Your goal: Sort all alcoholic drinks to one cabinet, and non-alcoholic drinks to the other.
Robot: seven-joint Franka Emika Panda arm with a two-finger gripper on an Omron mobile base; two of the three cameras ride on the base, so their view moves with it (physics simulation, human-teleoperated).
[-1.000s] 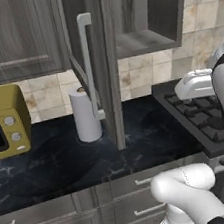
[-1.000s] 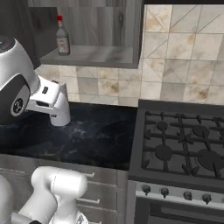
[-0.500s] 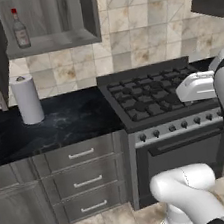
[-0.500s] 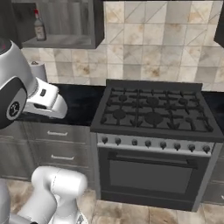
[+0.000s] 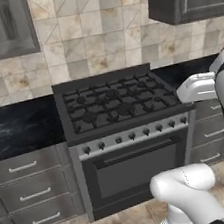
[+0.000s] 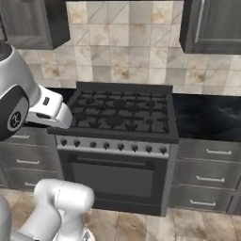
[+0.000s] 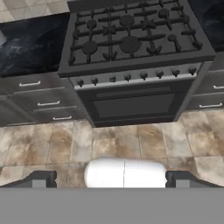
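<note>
While the gripper (image 7: 109,177) hangs above the tiled floor (image 7: 131,144) with its jaws spread wide and nothing between them, a black gas stove (image 6: 120,113) sits straight ahead. Dark counters (image 6: 207,117) flank the stove, with grey drawers (image 5: 29,189) below and wall cabinets (image 6: 212,26) above. I cannot tell where the drinks are.

A home kitchen: a black gas stove (image 6: 117,113) with an oven door beneath stands between grey drawer units (image 6: 207,172) topped in dark stone (image 5: 18,129), under wall cabinets (image 6: 212,26) and a beige tiled backsplash (image 5: 97,30), on a tiled floor (image 7: 109,144).
</note>
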